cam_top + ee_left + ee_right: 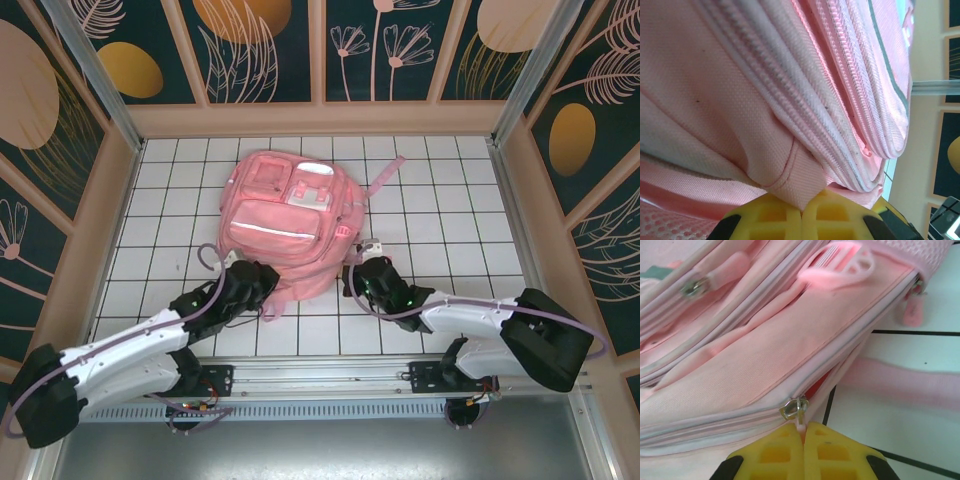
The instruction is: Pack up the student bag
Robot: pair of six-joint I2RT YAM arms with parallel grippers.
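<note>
Both grippers are clamped on the student bag (285,225), which lies front-up on the tiled table (450,180). The left gripper (801,212) pinches a fabric tab (800,175) at its seam, and the right gripper (804,432) pinches a zip pull (801,425). Packing looks nearly done: the zip seems mostly closed, so only a short gap remains to be shut.

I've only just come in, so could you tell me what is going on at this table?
Two robot arms are working on the student bag, a large pink backpack lying on the white tiled table. Both arms reach to its near edge. The left gripper is shut on a pink fabric tab sewn below the zips. The right gripper is shut on a zip pull at the bag's side. Nothing is being put into the bag at this moment.
</note>
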